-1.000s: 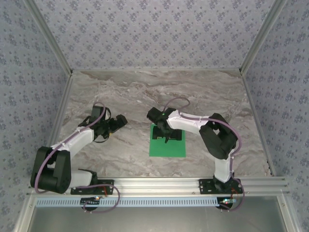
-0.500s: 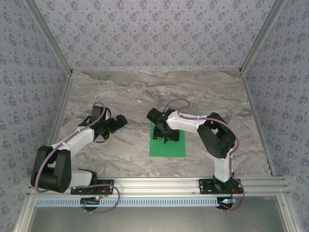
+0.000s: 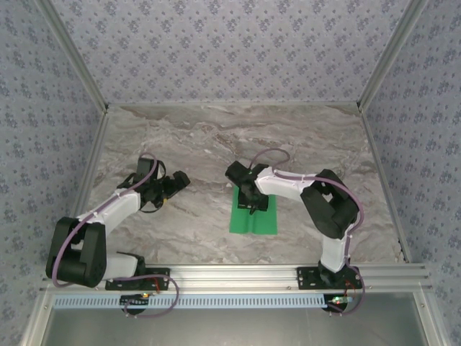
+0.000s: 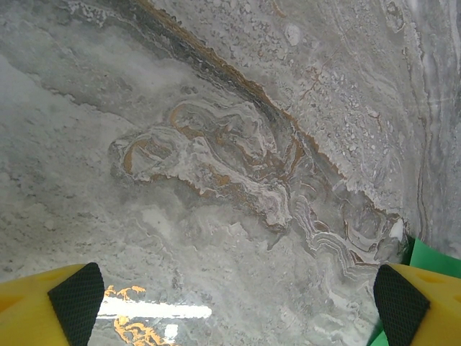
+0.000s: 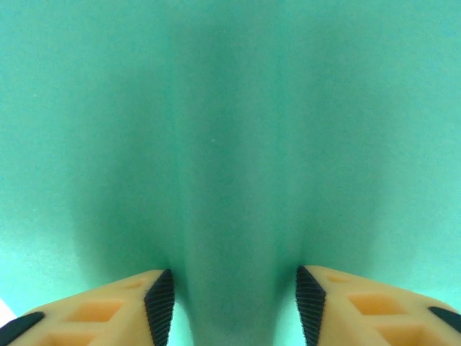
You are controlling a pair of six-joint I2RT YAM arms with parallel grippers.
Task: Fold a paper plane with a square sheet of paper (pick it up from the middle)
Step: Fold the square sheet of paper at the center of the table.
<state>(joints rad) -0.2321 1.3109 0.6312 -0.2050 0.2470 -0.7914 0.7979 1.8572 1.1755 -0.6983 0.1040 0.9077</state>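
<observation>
The sheet (image 3: 253,222) lies flat on the table (image 3: 216,137), a little toward 6 o'clock from its centre. The right gripper (image 5: 235,306) is down on the sheet's middle. Its jaws stand at a middling gap, and a soft ridge of paper is humped up between the pads (image 5: 160,306). That view is close and blurred, so I cannot tell whether the ridge is truly pinched or only nudged.

The left gripper (image 3: 176,180) hangs wide and empty over bare marble, toward 10 o'clock from the sheet.

The paper looks thin, light and limp. It will likely buckle rather than lift stiffly, slide on the smooth stone, and crease wherever it is squeezed. The middle ridge looks the best place to hold it. A pinch low on the hump, square across it, should keep the sheet balanced, with both halves drooping evenly. A hard or skewed squeeze risks a stray crease that would spoil later folds.
</observation>
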